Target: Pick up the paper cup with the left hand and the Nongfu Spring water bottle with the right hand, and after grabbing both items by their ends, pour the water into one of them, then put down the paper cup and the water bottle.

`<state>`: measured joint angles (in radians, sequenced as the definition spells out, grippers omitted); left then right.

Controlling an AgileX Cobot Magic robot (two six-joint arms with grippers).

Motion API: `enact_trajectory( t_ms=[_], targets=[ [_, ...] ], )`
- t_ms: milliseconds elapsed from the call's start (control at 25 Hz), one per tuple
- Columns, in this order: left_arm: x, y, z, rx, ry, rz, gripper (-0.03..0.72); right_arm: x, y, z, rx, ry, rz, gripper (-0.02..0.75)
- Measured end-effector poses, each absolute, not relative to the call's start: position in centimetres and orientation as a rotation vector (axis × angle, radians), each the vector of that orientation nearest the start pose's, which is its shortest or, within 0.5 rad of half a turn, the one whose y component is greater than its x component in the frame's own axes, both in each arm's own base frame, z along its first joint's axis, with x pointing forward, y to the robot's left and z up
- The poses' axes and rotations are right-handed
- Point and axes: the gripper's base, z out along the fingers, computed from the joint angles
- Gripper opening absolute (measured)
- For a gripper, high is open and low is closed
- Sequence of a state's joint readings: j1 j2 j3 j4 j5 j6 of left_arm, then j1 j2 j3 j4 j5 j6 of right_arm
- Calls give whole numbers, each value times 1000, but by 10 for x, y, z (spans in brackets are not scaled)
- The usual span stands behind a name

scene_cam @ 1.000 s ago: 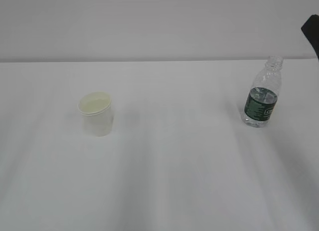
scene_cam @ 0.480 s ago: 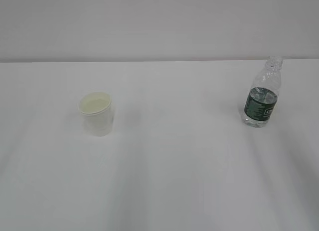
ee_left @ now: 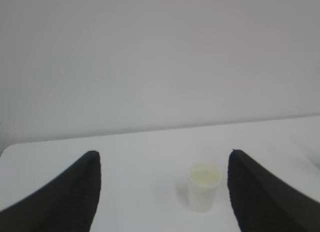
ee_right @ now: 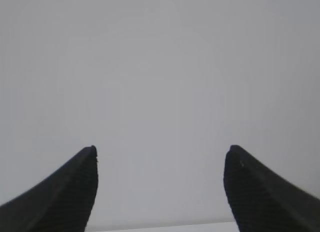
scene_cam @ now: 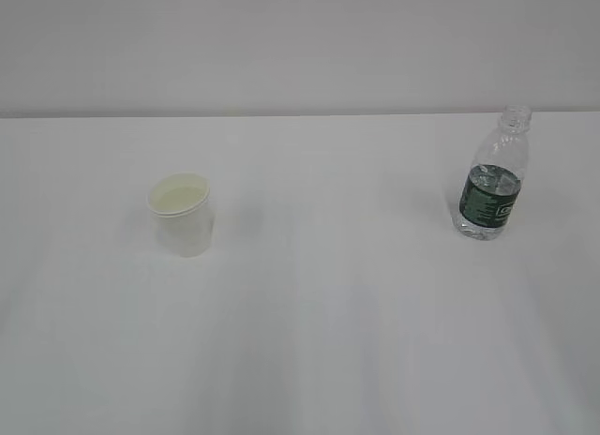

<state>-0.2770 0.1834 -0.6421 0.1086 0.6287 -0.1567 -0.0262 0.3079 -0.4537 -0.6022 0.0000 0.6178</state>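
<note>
With both tools released, we should draw the left tool (ee_left: pixel 162 192) back from the cup (ee_left: pixel 204 187) at lower-middle frame, right tool (ee_right: pixel 160 187) leaving the bottle (scene_cam: pixel 493 177).

Left hand (ee_left: pixel 162 192) spread wide, empty; right hand (ee_right: pixel 160 189) likewise

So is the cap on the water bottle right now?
No, the Nongfu Spring water bottle stands upright on the white table with its neck open and no cap on it.

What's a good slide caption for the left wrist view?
Open left gripper faces the upright paper cup on the white table, no longer touching it.
</note>
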Motion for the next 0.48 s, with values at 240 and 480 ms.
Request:
enact_trajectory(
  t_ms=[240, 480],
  targets=[
    [20, -2, 349, 115, 1738, -246, 558, 25, -15, 355, 185, 1324, -82, 588],
    [15, -5, 347, 108, 1808, -316, 555, -5, -18, 348, 307, 1414, -25, 588]
  ],
)
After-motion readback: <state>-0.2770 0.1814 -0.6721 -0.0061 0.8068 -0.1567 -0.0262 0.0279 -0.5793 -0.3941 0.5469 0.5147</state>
